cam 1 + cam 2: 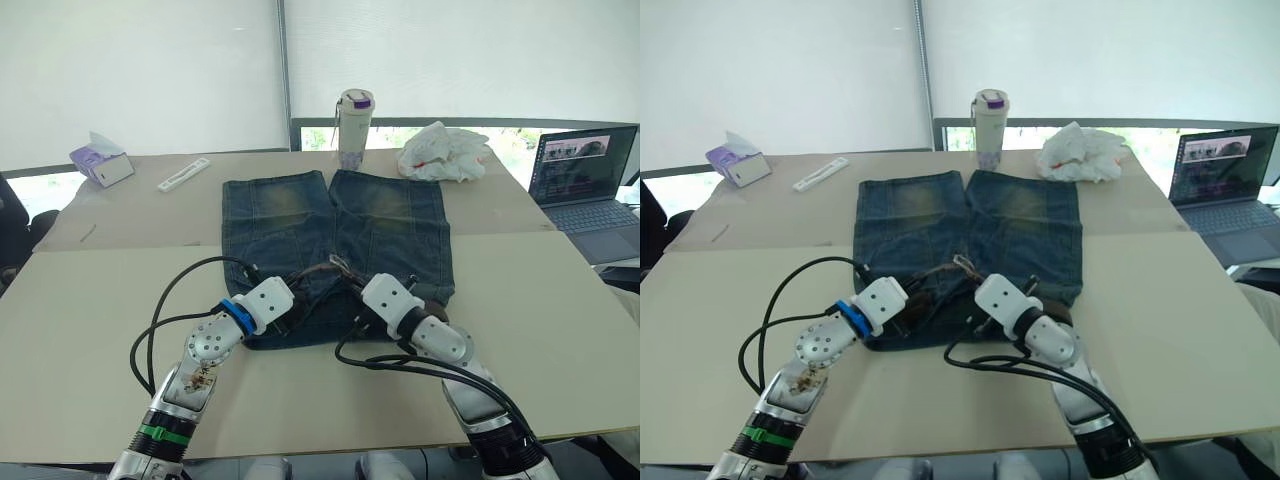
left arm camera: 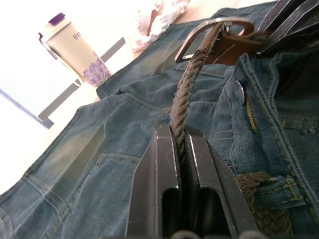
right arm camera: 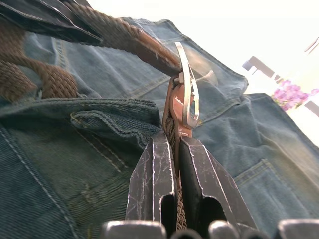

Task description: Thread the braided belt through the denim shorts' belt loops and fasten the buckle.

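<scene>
The denim shorts [image 1: 385,215] lie flat on the table, waistband toward me and legs pointing away. The braided belt [image 2: 183,94] runs along the waistband and passes under one of the belt loops [image 2: 273,191]. Its free stretch rises from the denim to the silver buckle [image 3: 190,84], held a little above the waistband's middle. My left gripper [image 2: 180,142] is shut on the braided strap just short of the buckle. My right gripper [image 3: 175,144] is shut on the brown leather end right below the buckle. In the head views the two grippers [image 1: 305,300] [image 1: 350,292] meet over the waistband.
Beyond the shorts stand a lidded cup [image 1: 355,125] and a crumpled white bag [image 1: 445,152]. An open laptop [image 1: 585,180] is at the far right, a tissue box [image 1: 100,162] and a flat white tool [image 1: 183,175] at the far left. Black cables trail from both arms.
</scene>
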Action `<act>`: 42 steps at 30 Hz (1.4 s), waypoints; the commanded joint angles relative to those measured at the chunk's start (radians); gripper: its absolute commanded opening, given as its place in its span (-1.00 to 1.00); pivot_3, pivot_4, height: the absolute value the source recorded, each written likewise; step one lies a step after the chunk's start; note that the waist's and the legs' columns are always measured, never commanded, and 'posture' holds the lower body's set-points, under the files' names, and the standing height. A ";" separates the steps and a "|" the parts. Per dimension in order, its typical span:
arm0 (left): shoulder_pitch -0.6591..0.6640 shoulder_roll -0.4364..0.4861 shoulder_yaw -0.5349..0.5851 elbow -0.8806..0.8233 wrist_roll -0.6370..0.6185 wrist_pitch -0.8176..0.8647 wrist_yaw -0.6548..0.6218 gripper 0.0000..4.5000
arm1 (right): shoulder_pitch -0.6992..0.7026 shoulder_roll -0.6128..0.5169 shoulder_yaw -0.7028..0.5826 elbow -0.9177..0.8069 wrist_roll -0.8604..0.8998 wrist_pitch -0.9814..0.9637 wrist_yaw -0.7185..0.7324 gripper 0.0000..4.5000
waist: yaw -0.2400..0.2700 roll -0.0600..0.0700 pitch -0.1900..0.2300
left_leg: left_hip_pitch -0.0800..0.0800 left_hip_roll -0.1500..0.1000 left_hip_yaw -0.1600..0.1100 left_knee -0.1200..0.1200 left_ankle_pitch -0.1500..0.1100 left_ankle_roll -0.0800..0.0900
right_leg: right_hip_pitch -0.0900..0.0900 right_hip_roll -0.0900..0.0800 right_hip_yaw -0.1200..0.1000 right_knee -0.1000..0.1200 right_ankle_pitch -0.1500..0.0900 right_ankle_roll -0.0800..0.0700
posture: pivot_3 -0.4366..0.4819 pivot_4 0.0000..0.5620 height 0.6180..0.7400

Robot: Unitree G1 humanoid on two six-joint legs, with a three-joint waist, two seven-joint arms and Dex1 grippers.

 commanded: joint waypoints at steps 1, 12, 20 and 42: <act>-0.001 -0.006 -0.001 -0.017 0.016 -0.045 0.035 -1.00 | -0.001 0.019 0.008 -0.072 0.055 -0.003 0.016 -0.98 | 0.000 0.000 0.000 | 0.000 0.000 0.000 0.000 0.000 0.000 | 0.000 0.000 0.000 0.000 0.000 0.000 | -0.05 -0.47 1.00; -0.028 -0.025 -0.047 0.012 0.044 -0.075 0.042 -1.00 | -0.008 -0.013 0.057 -0.071 0.034 -0.012 0.060 -0.98 | 0.000 0.000 0.000 | 0.000 0.000 0.000 0.000 0.000 0.000 | 0.000 0.000 0.000 0.000 0.000 0.000 | -0.05 -0.47 1.00; -0.080 -0.041 -0.091 0.078 0.057 -0.111 0.029 -1.00 | -0.053 -0.090 0.116 -0.039 -0.066 -0.073 0.067 -0.98 | -0.001 0.000 0.000 | 0.000 0.000 0.001 0.000 0.000 0.000 | 0.000 0.000 0.000 0.000 0.000 0.000 | -0.05 -0.47 1.00; -0.089 -0.050 -0.099 0.114 0.061 -0.141 0.040 -1.00 | -0.030 0.255 -0.428 -0.239 0.852 0.830 -0.133 0.59 | 0.001 0.001 0.000 | -0.001 0.001 -0.002 0.000 0.000 0.000 | 0.000 0.000 0.000 0.001 0.000 0.000 | -0.05 -0.47 1.00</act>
